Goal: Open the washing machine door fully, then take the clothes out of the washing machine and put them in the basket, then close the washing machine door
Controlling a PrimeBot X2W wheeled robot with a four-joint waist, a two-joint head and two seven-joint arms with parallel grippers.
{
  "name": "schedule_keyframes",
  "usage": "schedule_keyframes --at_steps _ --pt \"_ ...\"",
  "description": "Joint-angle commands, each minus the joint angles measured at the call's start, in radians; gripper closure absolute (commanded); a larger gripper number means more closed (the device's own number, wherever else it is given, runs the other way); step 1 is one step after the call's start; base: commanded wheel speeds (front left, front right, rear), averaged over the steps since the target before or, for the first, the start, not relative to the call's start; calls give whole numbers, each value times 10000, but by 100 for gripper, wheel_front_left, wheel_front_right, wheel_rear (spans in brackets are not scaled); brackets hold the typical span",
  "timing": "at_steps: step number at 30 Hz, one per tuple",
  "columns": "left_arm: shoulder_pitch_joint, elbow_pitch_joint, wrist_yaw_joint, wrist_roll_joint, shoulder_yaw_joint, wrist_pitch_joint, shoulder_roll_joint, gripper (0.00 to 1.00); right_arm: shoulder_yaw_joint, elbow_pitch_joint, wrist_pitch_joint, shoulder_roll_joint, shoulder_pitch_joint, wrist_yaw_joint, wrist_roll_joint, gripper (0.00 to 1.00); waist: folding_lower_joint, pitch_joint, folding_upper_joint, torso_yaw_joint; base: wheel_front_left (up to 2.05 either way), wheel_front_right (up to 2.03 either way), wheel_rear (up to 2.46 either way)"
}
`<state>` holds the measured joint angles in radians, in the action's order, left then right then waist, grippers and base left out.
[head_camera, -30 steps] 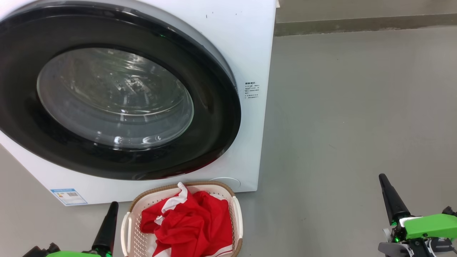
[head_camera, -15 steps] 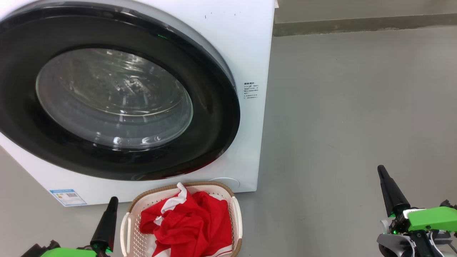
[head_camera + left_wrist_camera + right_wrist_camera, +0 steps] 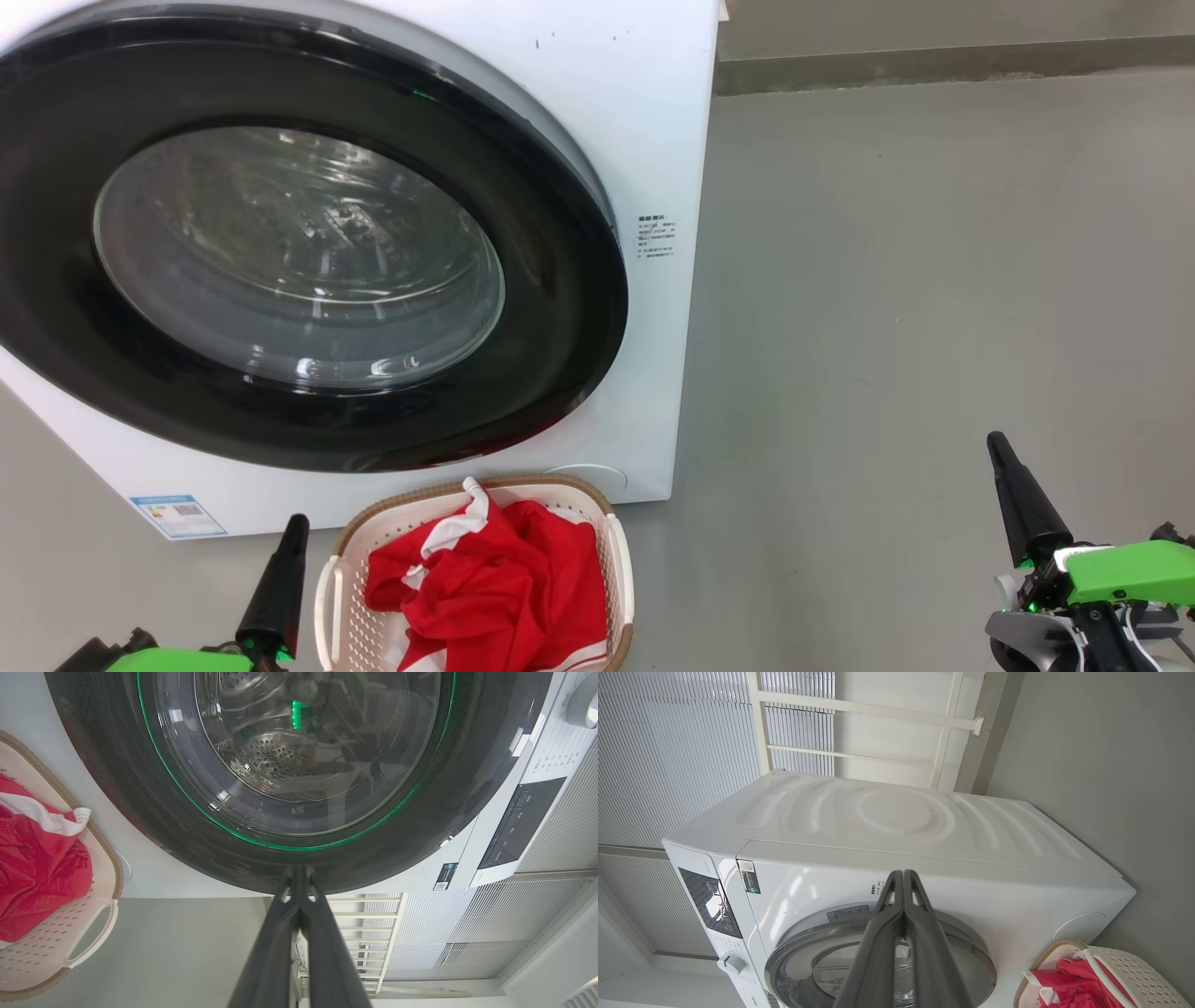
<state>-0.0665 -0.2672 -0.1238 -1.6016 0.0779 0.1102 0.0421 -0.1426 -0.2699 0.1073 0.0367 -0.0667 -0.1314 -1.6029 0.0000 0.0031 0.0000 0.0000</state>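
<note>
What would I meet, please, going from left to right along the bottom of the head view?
left gripper → basket, with the red clothes lying in it → right gripper

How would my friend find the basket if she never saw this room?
Find the big white washing machine with its round black door. On the grey floor right below that door sits a small cream basket. Its brown rim and the red clothes piled inside set it apart.
</note>
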Motion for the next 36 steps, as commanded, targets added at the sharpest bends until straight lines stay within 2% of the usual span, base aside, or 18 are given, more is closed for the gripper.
schedule_keyframes --at_steps 1,36 --pt "-416 220 -69 -63 367 37 82 100 278 251 67 135 -413 7 -49 100 0 0 0 0 0 0 0" --pt "-416 221 -69 -67 362 34 81 100 283 251 63 135 -413 7 -53 100 0 0 0 0 0 0 0"
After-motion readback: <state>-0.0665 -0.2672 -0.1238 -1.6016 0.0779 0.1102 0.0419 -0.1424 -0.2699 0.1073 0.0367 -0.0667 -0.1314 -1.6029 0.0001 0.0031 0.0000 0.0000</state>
